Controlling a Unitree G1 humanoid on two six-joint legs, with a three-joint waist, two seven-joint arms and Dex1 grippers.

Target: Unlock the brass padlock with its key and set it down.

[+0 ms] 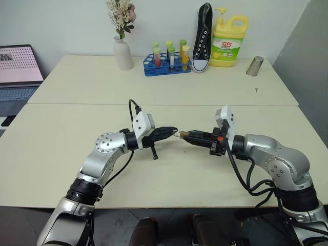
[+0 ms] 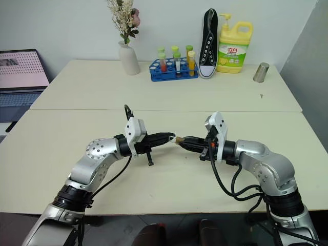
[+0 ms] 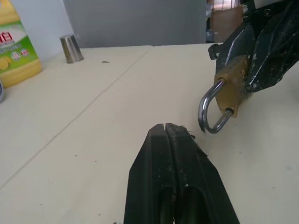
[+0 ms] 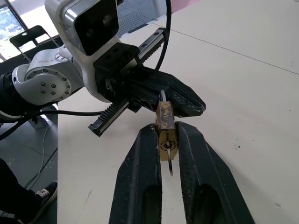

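The small brass-yellow padlock (image 4: 166,133) with its thin silver U-shaped shackle is clamped between the right gripper (image 4: 167,140) fingers, lifted above the pale tabletop (image 1: 169,174). Its shackle looks seated at both ends (so not yet unlocked, I judge), and the thin silvery key (image 4: 170,166) juts from its base. The left gripper (image 3: 166,128), clenched empty, sits just beside the padlock's shackle end; turning the key and setting down remain

We read this as a lab or test room: plain cream bench (image 1: 77,154) against a bare wall. Behind it, a blue test-tube rack (image 1: 166,64); left of the rack a vase (image 1: 123,54), right a sneaker (image 1: 202,38) and detergent bottle (image 1: 229,41).
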